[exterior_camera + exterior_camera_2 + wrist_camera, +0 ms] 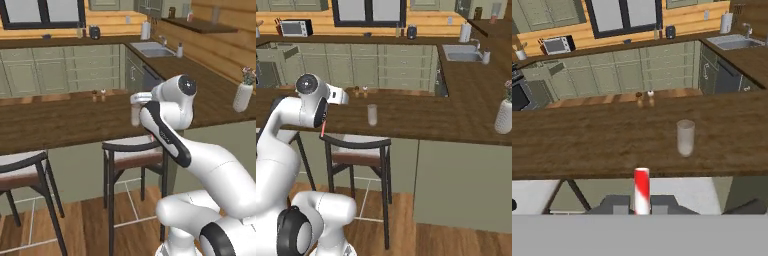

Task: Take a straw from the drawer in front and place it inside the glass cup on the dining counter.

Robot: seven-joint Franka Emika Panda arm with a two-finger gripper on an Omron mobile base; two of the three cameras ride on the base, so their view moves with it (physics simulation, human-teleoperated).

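Note:
My gripper is shut on the straw, a red and white stick that stands up between the two dark fingertips. The straw's red end also pokes out below my forearm. The glass cup is a clear tumbler, upright on the dining counter, ahead of the gripper and a little to its right. It also shows on the brown top as the glass cup, and again just left of my arm. The olive drawer stands open at the far back left.
A dark-framed stool stands under the counter in front of me, another stool to the left. Two small shakers sit at the counter's far edge. A white vase stands at the right; the sink lies beyond.

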